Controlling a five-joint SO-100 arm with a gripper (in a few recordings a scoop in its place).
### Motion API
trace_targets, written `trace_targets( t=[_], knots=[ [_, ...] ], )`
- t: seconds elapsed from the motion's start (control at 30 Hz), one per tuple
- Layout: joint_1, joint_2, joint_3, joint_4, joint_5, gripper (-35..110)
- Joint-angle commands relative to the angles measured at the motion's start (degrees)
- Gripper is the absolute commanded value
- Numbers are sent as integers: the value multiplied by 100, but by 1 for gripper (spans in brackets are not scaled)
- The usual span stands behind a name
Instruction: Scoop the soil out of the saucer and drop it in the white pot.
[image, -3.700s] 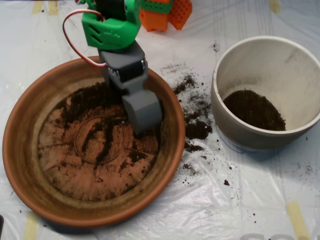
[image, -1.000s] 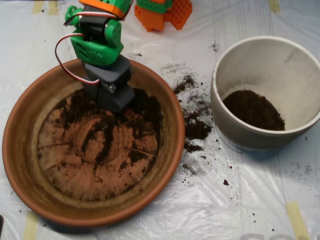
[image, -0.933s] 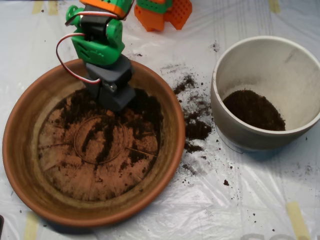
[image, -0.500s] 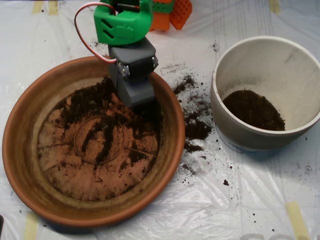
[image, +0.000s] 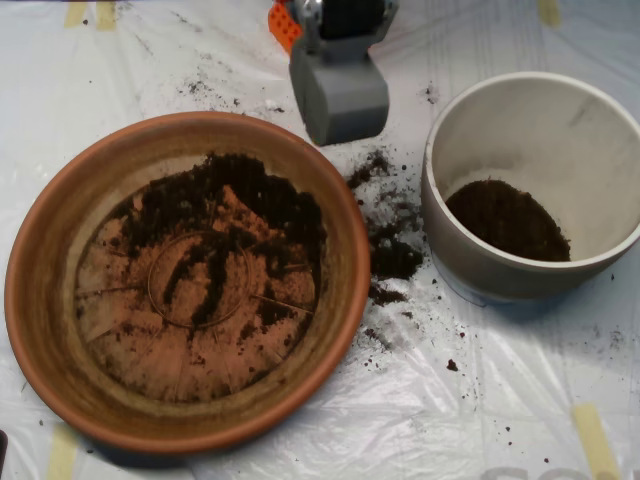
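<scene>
The terracotta saucer (image: 40, 250) lies at the left, with dark soil (image: 230, 195) heaped along its far inner edge and thin streaks across its floor. The white pot (image: 440, 130) stands at the right, and a mound of soil (image: 508, 220) lies at its bottom. My grey scoop (image: 342, 100) hangs in the air above the sheet, just past the saucer's far right rim and left of the pot. Its shells are shut into one compact block. From above, its inside is hidden.
Spilled soil (image: 393, 255) is scattered on the plastic sheet between saucer and pot, with more crumbs behind the saucer (image: 205, 85). An orange arm part (image: 283, 22) shows at the top edge. Yellow tape strips (image: 595, 435) hold the sheet down.
The scoop has risen out of the soil at the saucer's far edge and moved right, toward the pot. The green arm segment has left the picture.
</scene>
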Motion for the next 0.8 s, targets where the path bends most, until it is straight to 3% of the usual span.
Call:
trace_targets(
  t=[0.0, 0.4, 0.67, 0.77],
  knots=[
    [-642, 53, -1090, 439, 0, -1],
    [-2329, -88, -1195, 475, -439, -1],
    [-2558, -229, -1345, 475, -527, 0],
    [-2654, -527, -1477, 668, -580, 24]
  ],
)
